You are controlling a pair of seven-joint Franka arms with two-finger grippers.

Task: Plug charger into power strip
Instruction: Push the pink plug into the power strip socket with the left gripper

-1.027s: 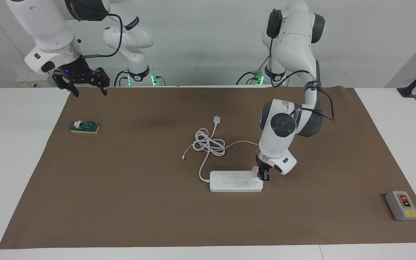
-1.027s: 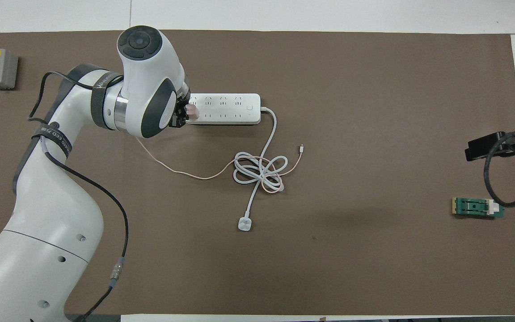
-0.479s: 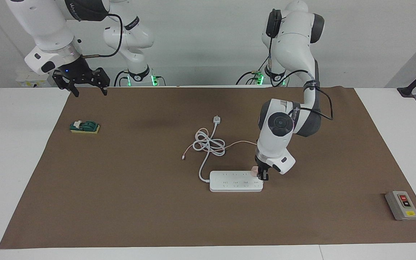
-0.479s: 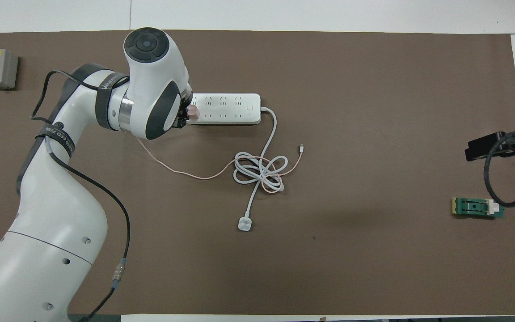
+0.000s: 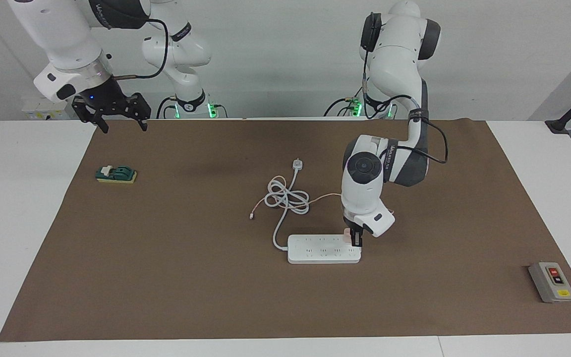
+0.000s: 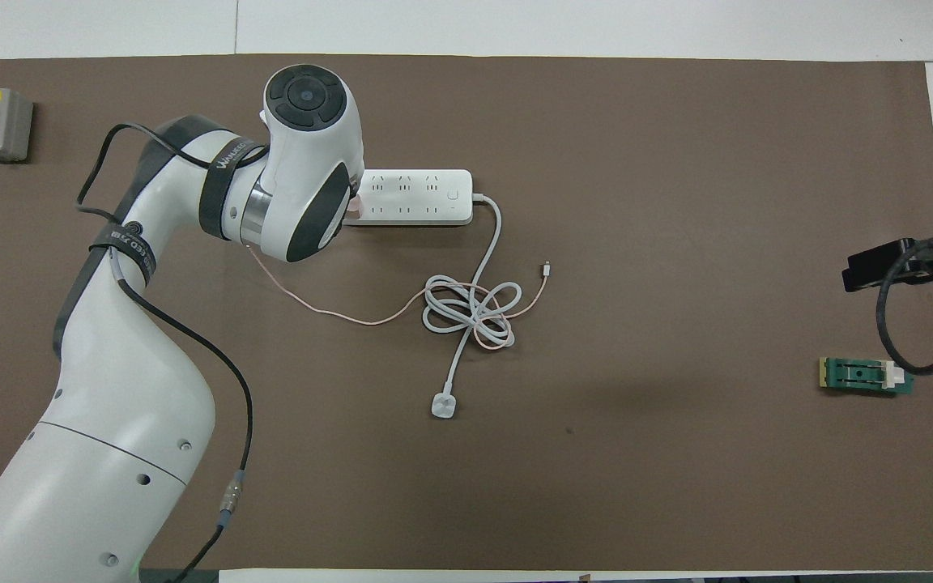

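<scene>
Left gripper [image 5: 354,240] presses the charger [image 5: 347,235] onto the power strip [image 5: 322,249].

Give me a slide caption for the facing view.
Left gripper presses the pink charger onto the power strip.

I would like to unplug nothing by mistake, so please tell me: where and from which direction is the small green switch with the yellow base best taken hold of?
Grip the small green switch with the yellow base across its two long sides, coming straight down from above. It lies flat and low on the brown mat, so probably only those sides offer parallel faces. The open right hand waits nearest it.
</scene>
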